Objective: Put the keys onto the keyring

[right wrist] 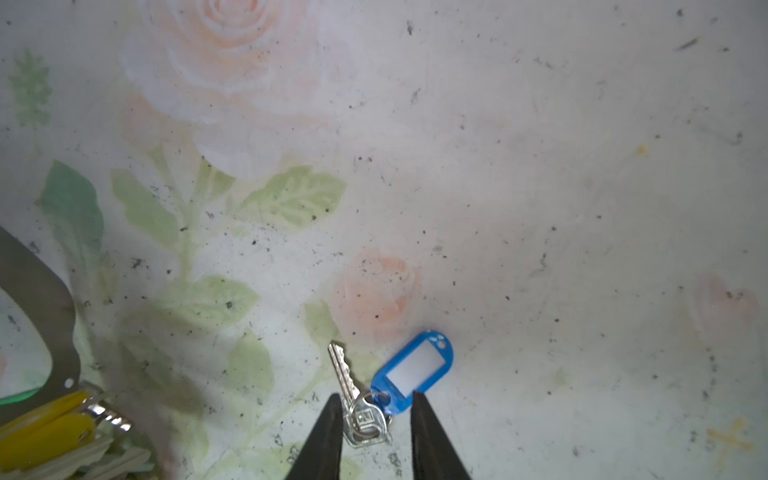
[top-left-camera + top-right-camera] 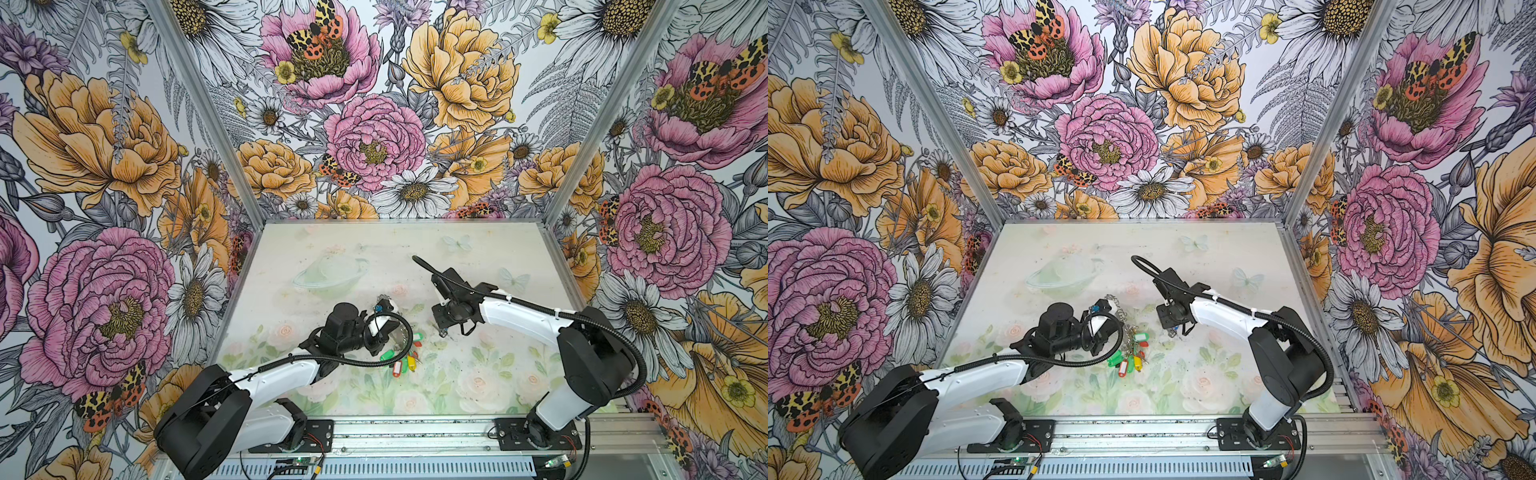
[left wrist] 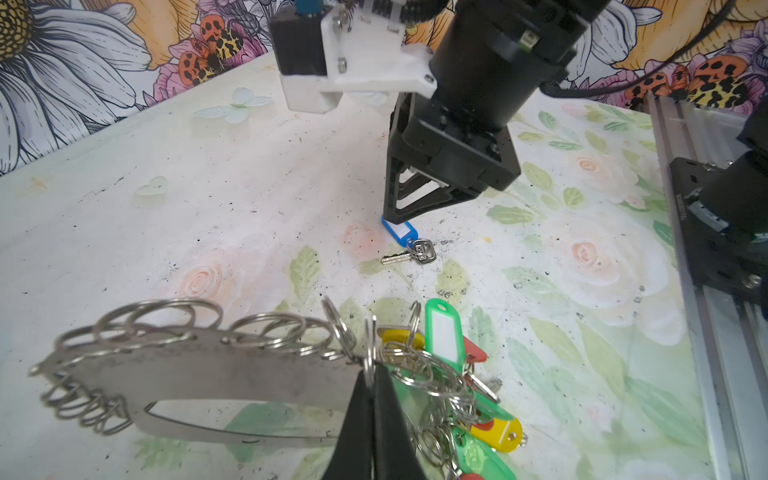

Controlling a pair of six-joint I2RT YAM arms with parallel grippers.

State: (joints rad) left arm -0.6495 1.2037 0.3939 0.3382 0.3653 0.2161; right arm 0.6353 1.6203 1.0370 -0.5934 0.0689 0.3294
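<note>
The right gripper (image 1: 376,394) stands narrowly open over the table (image 1: 540,208), its fingers (image 1: 328,432) straddling the head of the keys (image 1: 365,415). They lie flat and unlifted: one silver key and one blue tag (image 1: 415,370). The left gripper (image 3: 371,378) is pinched tight on the single keyring (image 3: 208,374), well apart from the keys. One bunch of tagged keys (image 3: 444,332) hangs from it (green, yellow and red, too tangled to count).
</note>
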